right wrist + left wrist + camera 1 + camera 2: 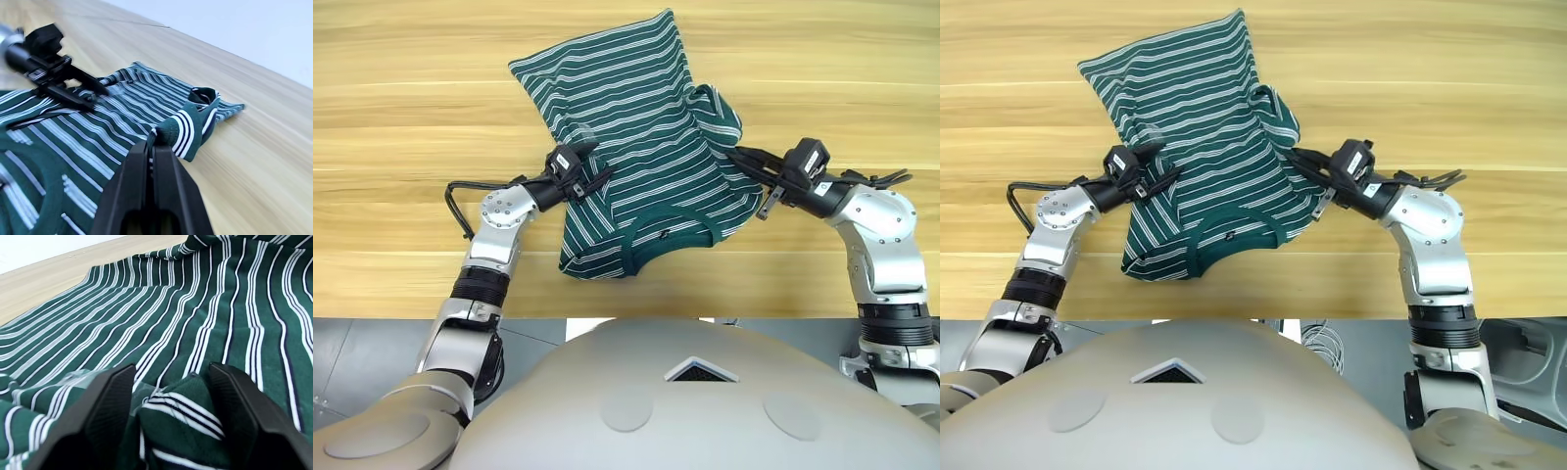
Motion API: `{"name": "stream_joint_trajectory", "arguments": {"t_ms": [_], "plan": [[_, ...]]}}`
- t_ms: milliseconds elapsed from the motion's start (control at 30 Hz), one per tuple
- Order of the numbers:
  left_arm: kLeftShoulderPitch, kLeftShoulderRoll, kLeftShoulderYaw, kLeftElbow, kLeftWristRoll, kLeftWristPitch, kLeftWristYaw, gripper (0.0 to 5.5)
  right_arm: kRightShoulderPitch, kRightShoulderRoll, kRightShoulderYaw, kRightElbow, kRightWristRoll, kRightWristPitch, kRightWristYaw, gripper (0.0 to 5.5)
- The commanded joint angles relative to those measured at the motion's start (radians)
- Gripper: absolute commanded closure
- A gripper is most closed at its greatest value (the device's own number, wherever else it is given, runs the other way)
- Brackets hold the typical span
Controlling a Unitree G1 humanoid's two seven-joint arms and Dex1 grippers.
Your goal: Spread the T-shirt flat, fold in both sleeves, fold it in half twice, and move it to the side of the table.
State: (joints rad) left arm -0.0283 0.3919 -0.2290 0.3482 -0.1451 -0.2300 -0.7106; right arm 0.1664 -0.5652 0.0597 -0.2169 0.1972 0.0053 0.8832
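Left eye view: green T-shirt (636, 117) w/ white stripes lies rumpled mid-desk (411, 98). Long axis runs near-to-far, the far end leaning to robot's left. Collar (677, 217) points at the robot, hem (592, 49) points away. Small tag (663, 233) inside the neck, too small to read.

Left gripper (595, 168) sits at shirt's left edge, about mid-length, grasping a bunched fold of fabric between its fingers (105, 406).

Right gripper (151, 147) is at shirt's right side, fingers pressed tight together, pinching the striped cuff (183, 132) of the right sleeve. That sleeve is crumpled up, partly lifted off the desk. Near corners of the shirt are curled under.
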Motion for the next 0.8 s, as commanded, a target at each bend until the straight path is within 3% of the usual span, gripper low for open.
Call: {"name": "stream_joint_trajectory", "arguments": {"t_ms": [33, 200, 500, 800], "plan": [[0.042, -0.006, -0.041, 0.067, 0.062, 0.045, -0.011, 2.8, 0.033, -0.06, 0.102, -0.022, -0.164, -0.056, -0.005, 5.46], [0.032, -0.011, -0.052, 0.076, 0.069, 0.045, -0.01, 2.8, 0.014, -0.08, 0.157, 0.011, -0.323, -0.066, -0.067, 5.46], [0.023, -0.004, -0.055, 0.087, 0.073, 0.044, -0.013, 2.8, 0.014, -0.059, 0.154, -0.048, -0.281, -0.009, -0.076, 4.02], [0.008, 0.023, -0.038, 0.077, 0.064, 0.044, -0.036, 2.8, 0.075, -0.106, 0.1, -0.165, -0.007, -0.039, 0.075, 2.57]]}}
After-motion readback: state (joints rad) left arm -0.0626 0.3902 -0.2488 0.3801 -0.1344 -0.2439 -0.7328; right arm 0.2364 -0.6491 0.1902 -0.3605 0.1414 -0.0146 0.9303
